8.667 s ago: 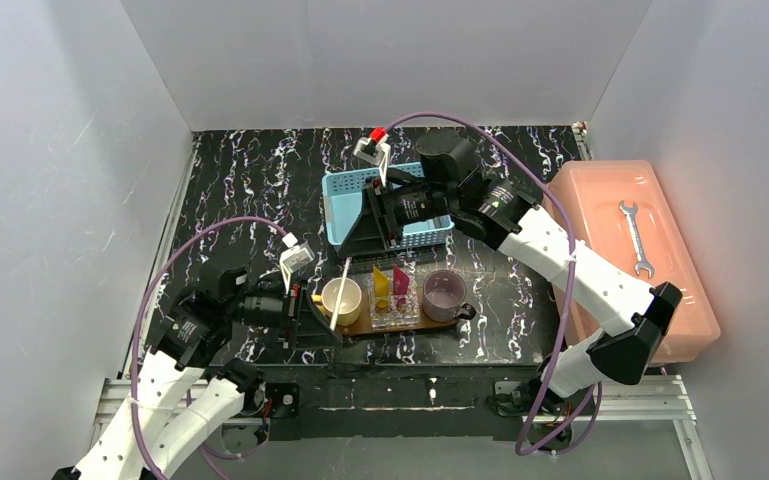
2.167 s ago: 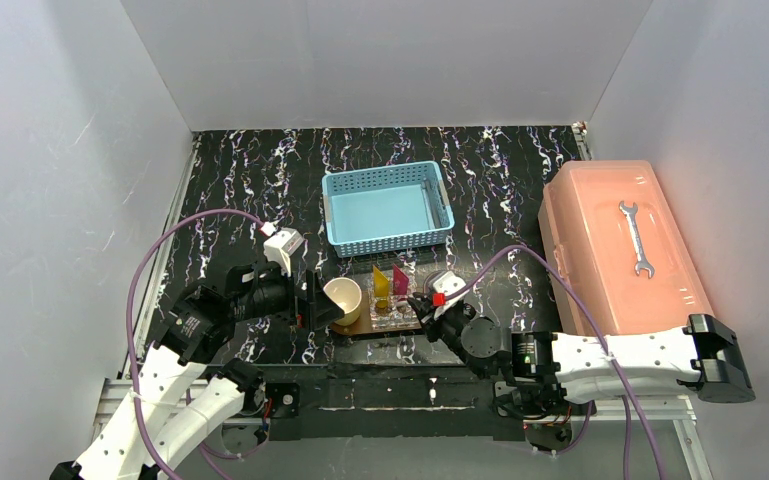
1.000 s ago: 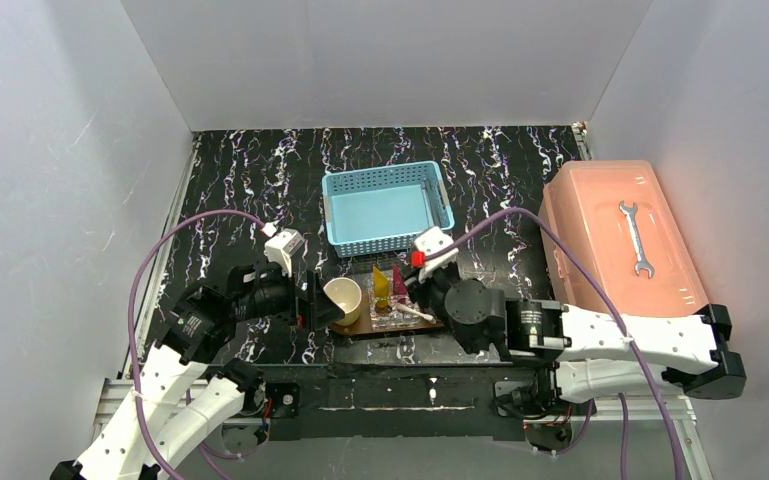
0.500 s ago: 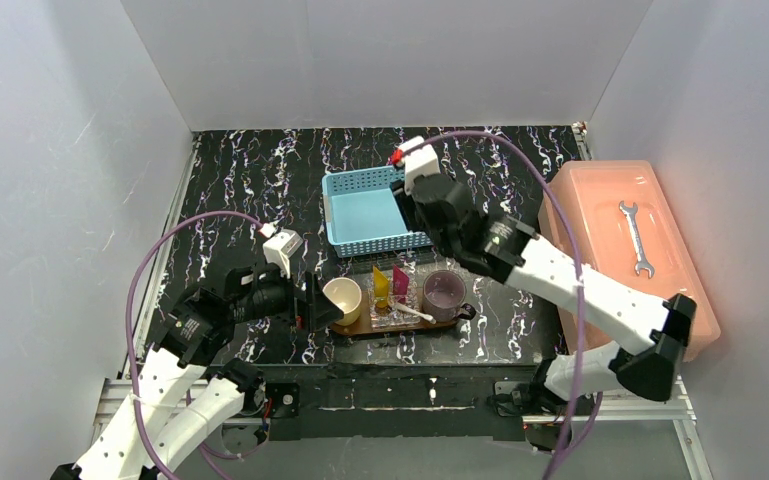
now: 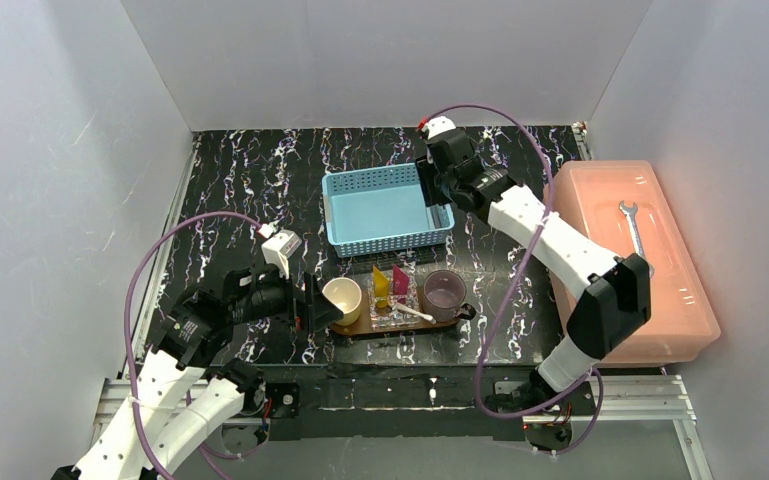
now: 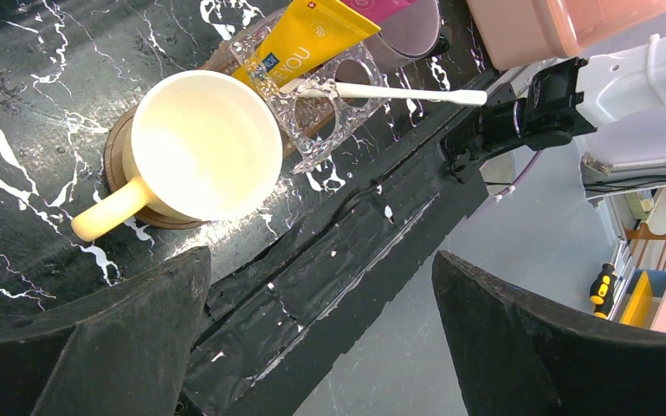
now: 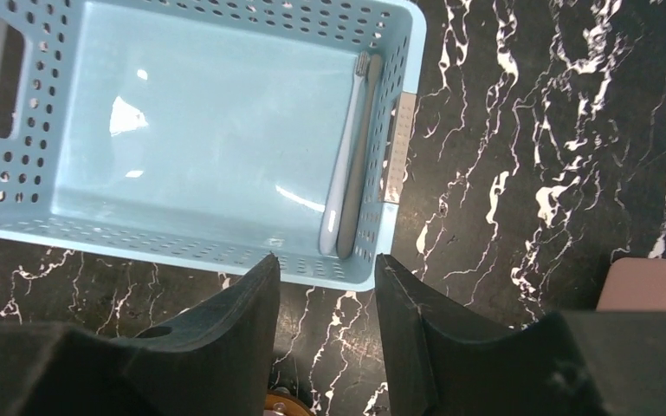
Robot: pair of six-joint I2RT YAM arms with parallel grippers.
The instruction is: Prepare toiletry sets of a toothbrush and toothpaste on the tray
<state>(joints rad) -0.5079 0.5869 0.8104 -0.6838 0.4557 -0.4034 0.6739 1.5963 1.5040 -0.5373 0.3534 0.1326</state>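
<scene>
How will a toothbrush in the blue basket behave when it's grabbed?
The toothbrush looks thin and light, so it is probably easy to lift. It lies close along the basket wall, so gripping around it may be awkward. Its slim handle could pivot in a pinch.

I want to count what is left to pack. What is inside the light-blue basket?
One pale and one darker toothbrush lie along a side wall of the basket; its floor is otherwise bare. In the top view the right arm covers that wall.
</scene>
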